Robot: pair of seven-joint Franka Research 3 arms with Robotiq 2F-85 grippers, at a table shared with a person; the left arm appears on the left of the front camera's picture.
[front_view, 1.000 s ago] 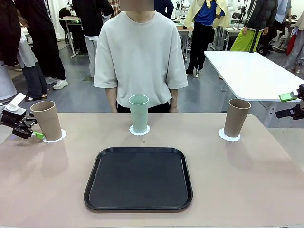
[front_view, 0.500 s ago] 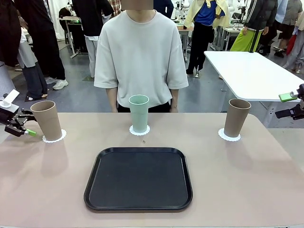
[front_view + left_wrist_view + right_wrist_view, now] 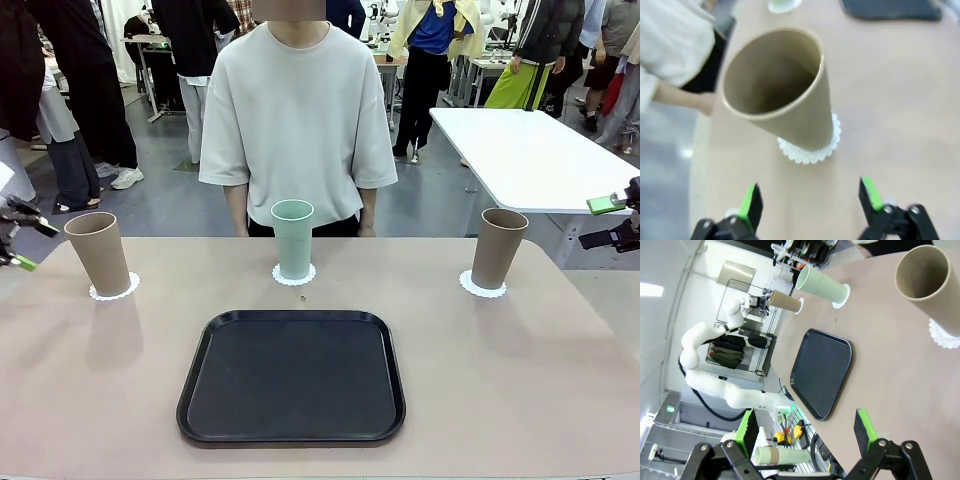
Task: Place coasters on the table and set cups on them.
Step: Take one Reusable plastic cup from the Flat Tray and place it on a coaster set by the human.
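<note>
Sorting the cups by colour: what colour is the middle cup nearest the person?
Pale mint green; the middle cup shows best in the front view.

Along the far edge of the tabletop three cups stand well apart on doilies: a tan cup near the far left corner, a mint cup at the middle, another tan cup toward the far right corner. Wide bare gaps lie between them. A black tray fills the middle near the front edge; bare strips run on both its sides. A person stands against the far edge behind the mint cup.
</note>
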